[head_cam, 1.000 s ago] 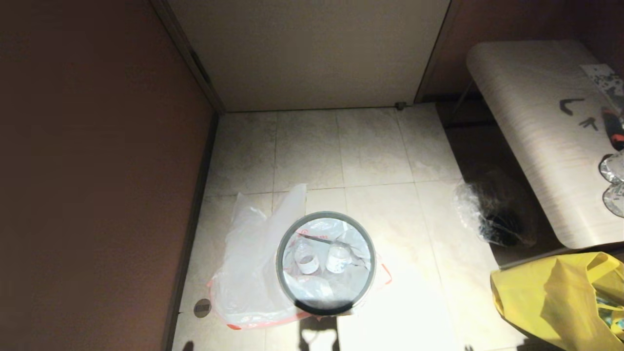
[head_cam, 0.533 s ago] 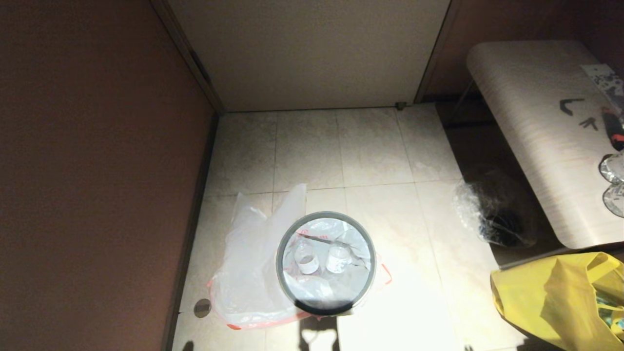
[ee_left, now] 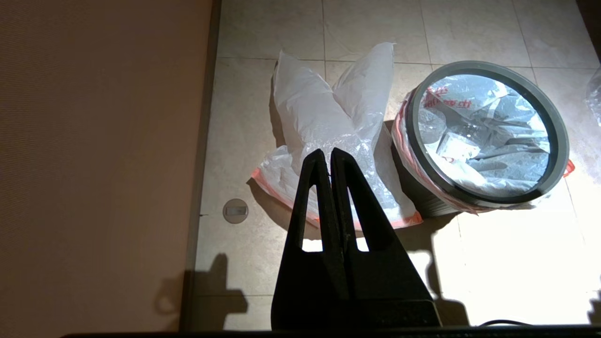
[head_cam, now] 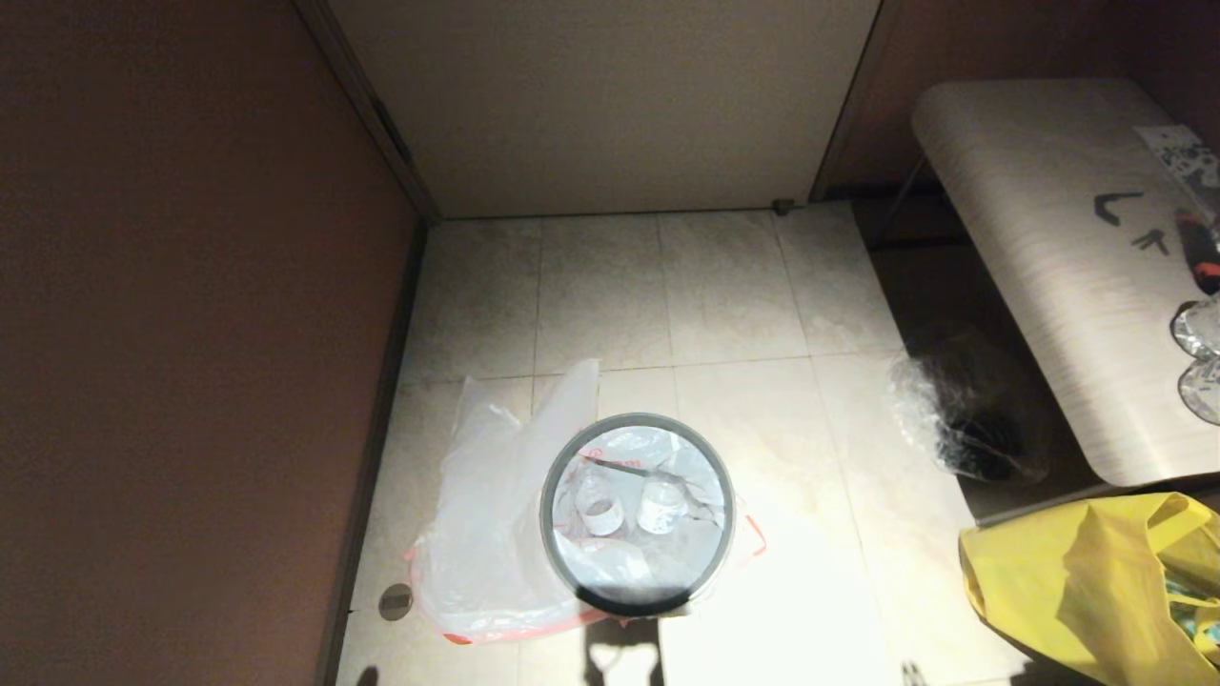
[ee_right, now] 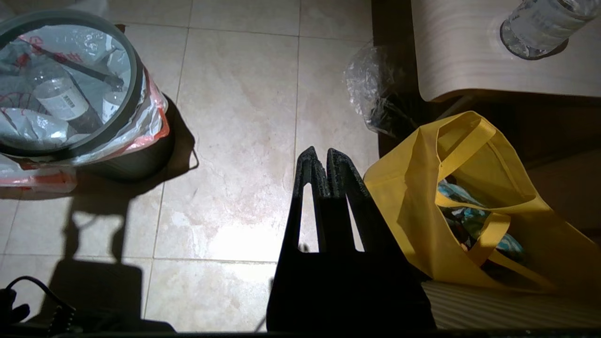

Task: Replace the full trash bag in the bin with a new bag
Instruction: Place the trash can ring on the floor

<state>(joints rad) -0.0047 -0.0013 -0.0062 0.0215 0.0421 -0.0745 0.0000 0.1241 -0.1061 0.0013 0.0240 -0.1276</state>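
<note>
Both claws, left (ee_left: 330, 155) and right (ee_right: 320, 155), are pressed closed, holding nothing above the floor.

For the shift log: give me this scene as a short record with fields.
bin: black wastebasket, upright on the tiled floor
full trash bag: lines the bin, hem hanging outside under the grey hoop, two small bottles inside
new bag: limp on the floor, against the bin's left side
left gripper: shut, empty, above the new bag
right gripper: shut, empty, above bare floor beside the yellow bag
</note>
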